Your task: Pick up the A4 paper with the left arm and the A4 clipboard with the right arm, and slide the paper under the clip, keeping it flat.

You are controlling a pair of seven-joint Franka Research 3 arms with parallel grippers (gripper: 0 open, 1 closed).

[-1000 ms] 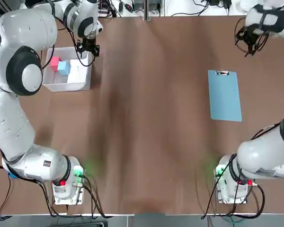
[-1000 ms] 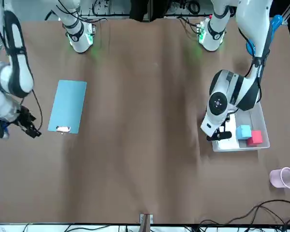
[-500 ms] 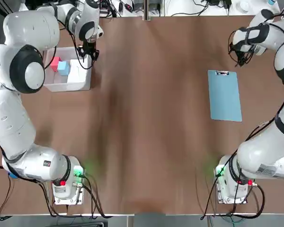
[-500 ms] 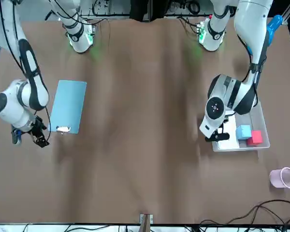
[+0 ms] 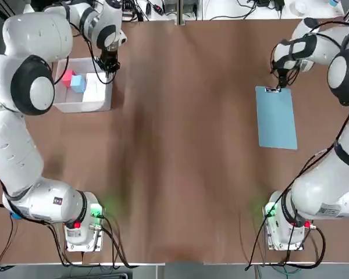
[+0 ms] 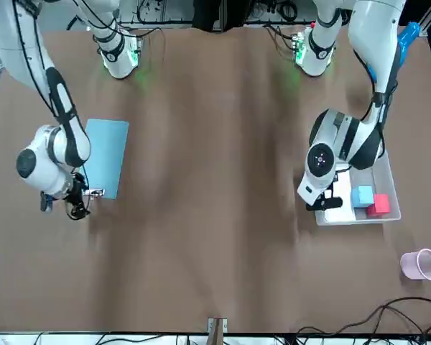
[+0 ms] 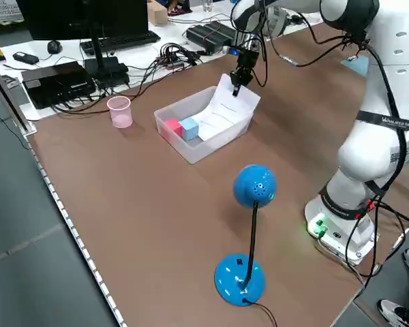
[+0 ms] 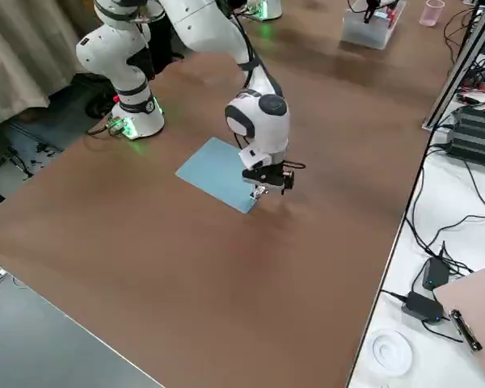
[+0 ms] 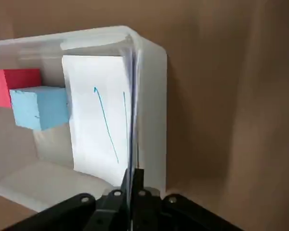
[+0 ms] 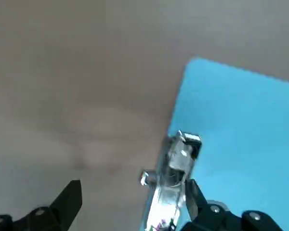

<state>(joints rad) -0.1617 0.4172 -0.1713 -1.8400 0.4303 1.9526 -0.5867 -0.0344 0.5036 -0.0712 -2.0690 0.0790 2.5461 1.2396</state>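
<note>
Far left, the left gripper pinched floppy-looking paper; far right, the right gripper gaped by the clip, probably the stiff clipboard's surest hold!

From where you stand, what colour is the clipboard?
The clipboard is light blue, clearest from above.

Before you, a white plastic bin on the brown bench — red block and light-blue block inside, touching — a pale pink cup near the bin, a blue lamp-like stand.
</note>
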